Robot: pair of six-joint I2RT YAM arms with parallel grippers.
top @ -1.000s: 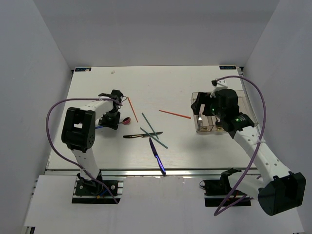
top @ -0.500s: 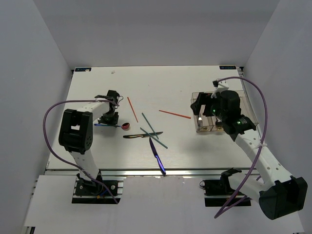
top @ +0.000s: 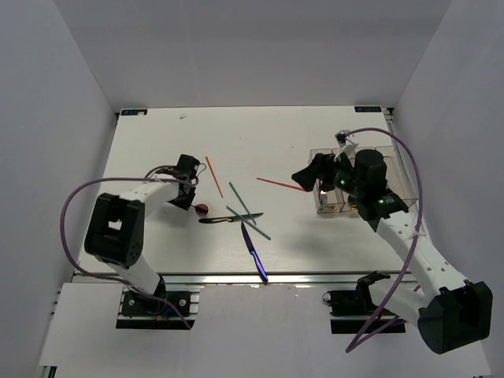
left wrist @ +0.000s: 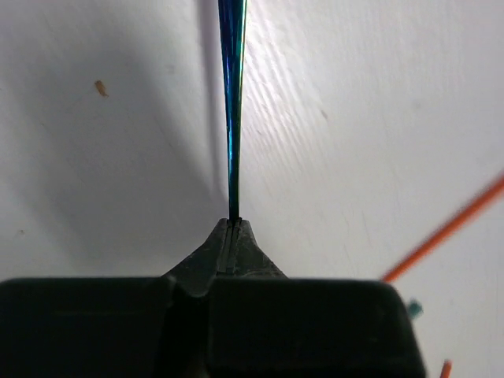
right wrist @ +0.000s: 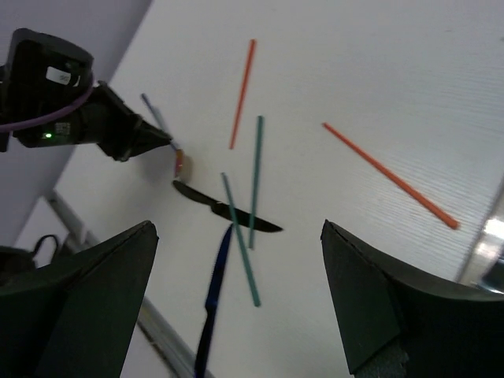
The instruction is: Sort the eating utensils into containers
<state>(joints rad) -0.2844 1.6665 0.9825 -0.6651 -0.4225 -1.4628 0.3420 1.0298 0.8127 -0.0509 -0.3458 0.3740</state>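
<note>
My left gripper [top: 191, 198] [left wrist: 233, 220] is shut on the thin blue handle of the red-bowled spoon [left wrist: 232, 118], whose bowl [top: 202, 209] [right wrist: 181, 164] shows just past the fingertips. My right gripper [top: 305, 175] [right wrist: 236, 228] hangs wide open and empty left of the containers [top: 391, 161], over the loose utensils. On the table lie a dark knife [top: 224, 220] [right wrist: 228, 211], a blue knife [top: 254, 252] [right wrist: 213, 291], two crossed teal chopsticks [top: 242, 201] [right wrist: 256, 181] and two red chopsticks [top: 213, 176] [top: 281, 184] [right wrist: 390, 175].
Purple cables [top: 75, 213] [top: 421, 173] loop beside both arms. A metal rail [top: 260, 277] runs along the table's front edge, close to the blue knife's handle. White walls enclose the table on three sides.
The left gripper has closed on the spoon's handle and swung it, with the bowl shifting slightly. The right gripper has moved left from above the containers toward the table's middle.
</note>
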